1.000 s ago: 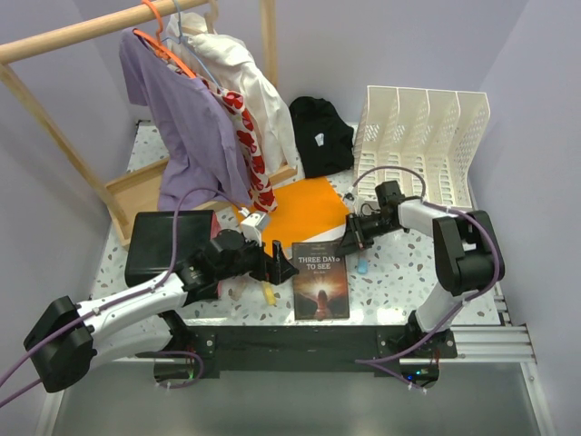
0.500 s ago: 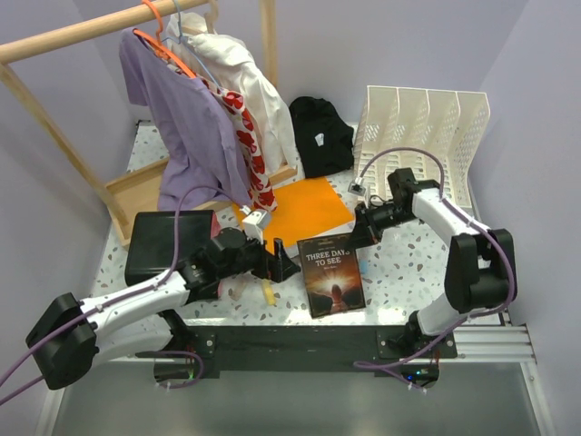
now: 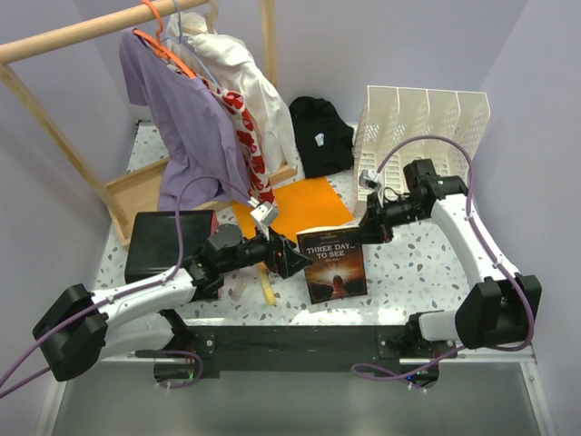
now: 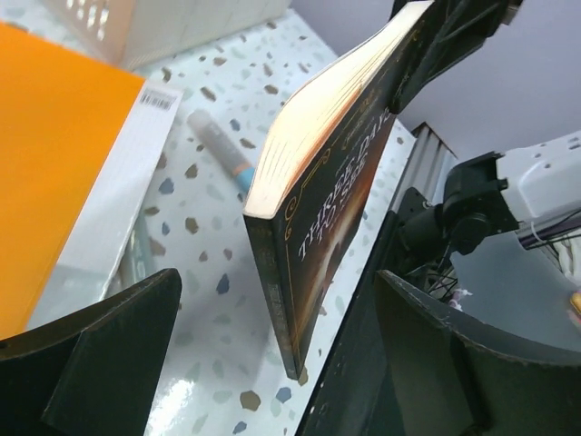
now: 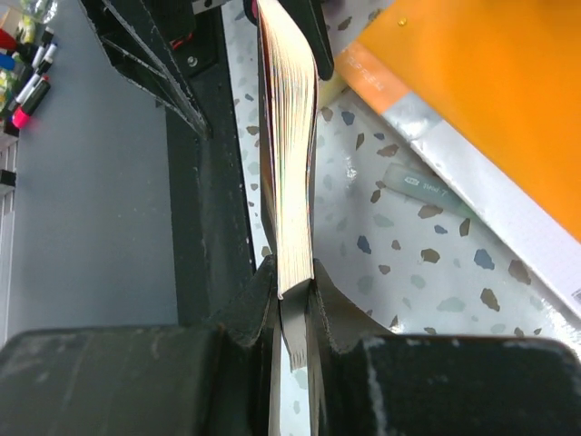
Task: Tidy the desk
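Left gripper [image 3: 290, 260]: fingers wide apart and touching nothing. It has edged right since a second ago, and in its wrist view the book's low corner now hangs between the two fingers.
Orange folder [image 3: 295, 207]: flat on the worktop behind the book, unmoved.
Book [image 3: 334, 263]: a second ago it lay flat, cover up. Now its far edge is raised and it stands steeply tilted, shifted a little right and back. Whether its near edge touches the surface cannot be told.
Pale pen [image 4: 218, 143]: lies on the speckled surface just beside the book.
Right gripper [image 3: 368, 232]: clamped on the book's far edge, with the page block pinched between its fingers. Its arm has swung up and outward.
Worktop [image 3: 408, 272]: white terrazzo slab carrying everything, with a black rail along its front.
File rack [image 3: 422, 136]: white, upright at the back right, well apart from the book.
Meaning: the pick-up looks done. The book seems headed either for a handover to the open left gripper or for the rack. Placing is not yet done.
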{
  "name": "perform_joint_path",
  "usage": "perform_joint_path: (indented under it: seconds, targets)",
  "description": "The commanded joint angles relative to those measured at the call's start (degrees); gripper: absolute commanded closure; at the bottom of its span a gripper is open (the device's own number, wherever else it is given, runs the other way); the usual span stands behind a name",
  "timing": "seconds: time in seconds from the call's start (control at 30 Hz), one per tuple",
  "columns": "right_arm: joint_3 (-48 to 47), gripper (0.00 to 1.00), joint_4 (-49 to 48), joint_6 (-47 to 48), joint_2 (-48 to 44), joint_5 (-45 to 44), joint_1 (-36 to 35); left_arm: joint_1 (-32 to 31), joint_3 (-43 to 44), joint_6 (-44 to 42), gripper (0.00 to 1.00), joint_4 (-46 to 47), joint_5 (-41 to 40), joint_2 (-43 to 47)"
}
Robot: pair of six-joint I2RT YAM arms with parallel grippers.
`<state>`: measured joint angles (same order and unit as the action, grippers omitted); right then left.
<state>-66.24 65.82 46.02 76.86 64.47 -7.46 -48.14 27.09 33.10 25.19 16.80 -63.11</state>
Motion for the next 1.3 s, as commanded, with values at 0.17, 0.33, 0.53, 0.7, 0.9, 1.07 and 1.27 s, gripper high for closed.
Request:
perform_joint_path:
  seconds: [0.17,0.33,0.53,0.7,0.9,1.07,1.27]
  targets:
    - [-11.4,1.0,24.1,20.5,4.9,9.8,0.2,-0.4,2.6,-3.0,0.16,13.0,6.0,-2.4]
    - [-10.8,1.0,24.7,21.8,4.3,10.0,0.2,-0.4,6.2,-3.5,0.37,11.6,7.7,-4.6]
    - [-8.7,1.0,18.7,14.8,0.3,9.4,0.3,-0.5,8.3,-3.4,1.0,10.0,9.7,-6.6]
    - [-6.1,0.88,9.3,3.7,-3.6,5.9,0.3,-0.6,10.4,-7.0,1.0,5.4,6.5,-3.7]
    - [-2.2,0.14,-7.3,-13.7,-13.4,-3.9,0.9,-0.6,16.4,-12.7,1.0,-4.1,1.1,0.4]
    - [1.4,0.01,-19.9,-24.6,-22.0,-20.8,2.9,-0.6,20.8,-16.2,1.0,-11.3,-2.9,3.1]
    - [4.5,0.01,-26.6,-33.4,-26.3,-36.6,4.7,-0.6,27.4,-20.8,1.0,-17.1,-7.7,3.0]
